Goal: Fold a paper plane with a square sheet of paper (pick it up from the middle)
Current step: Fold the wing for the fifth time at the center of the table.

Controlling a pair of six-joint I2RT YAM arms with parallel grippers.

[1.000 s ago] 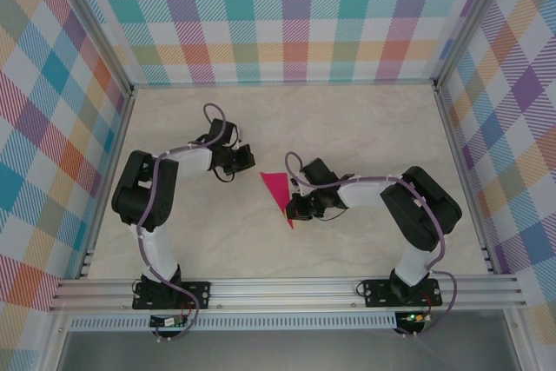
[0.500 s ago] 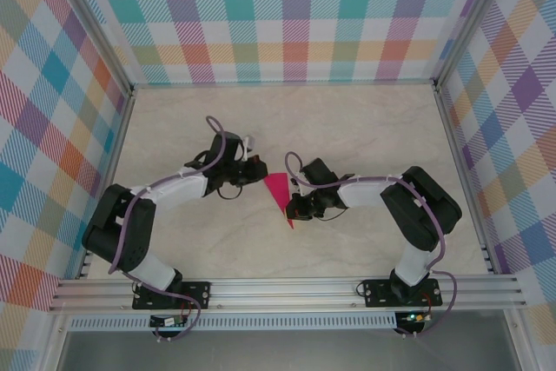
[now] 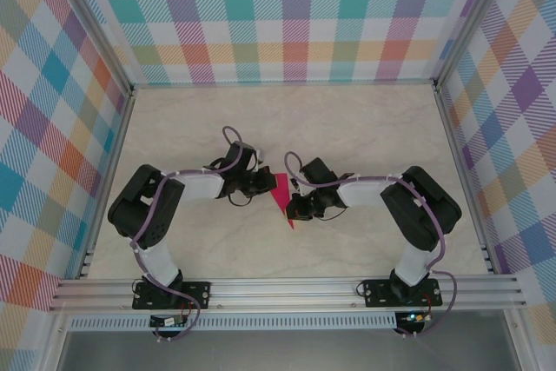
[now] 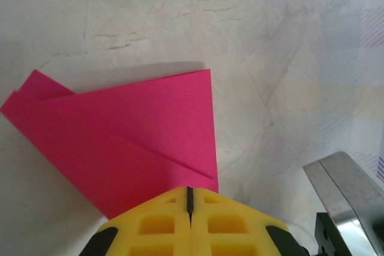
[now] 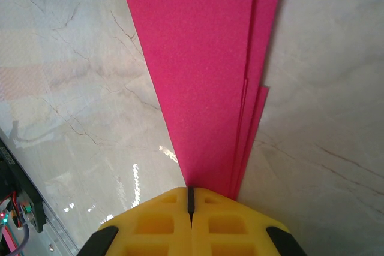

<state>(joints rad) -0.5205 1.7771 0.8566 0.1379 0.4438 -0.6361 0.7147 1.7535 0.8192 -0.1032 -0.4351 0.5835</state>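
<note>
Paper plane point(image 3: 278, 190): lay flat on the worktop point(image 3: 365, 128), about midway between its left and right edges and somewhat nearer the near edge than the far one. Looked from above like a slim magenta-pink wedge, broad end toward the far edge, sharp tip toward the near edge. Was plain, matt, evenly coloured paper with crisp straight edges.

Showed the paper plane point(image 4: 138, 130) in the left wrist view as a wide triangular flap folded over a lower layer, with one diagonal fold edge running to the right-hand corner and a second layer peeking out at the left corner. Showed the paper plane point(image 5: 204, 70) in the right wrist view narrowing steadily toward the fingertips, with stacked layers stepped along its right side and one short pointed layer ending a little short of the tip.

Left gripper point(image 3: 263, 183): sat clenched at the left side of the wedge. Showed, in the wrist view of the left gripper point(image 4: 189, 199), yellow fingertips pressed together with a thin dark seam between them, overlapping the nearest edge of the paper.

Right gripper point(image 3: 294, 208): sat clenched at the right side, close to the pointed end. Showed, in the wrist view of the right gripper point(image 5: 191, 195), the same shut yellow tips meeting the narrow end of the paper.

Could not be told for either whether the tips pinched the paper or merely pressed on it.
</note>
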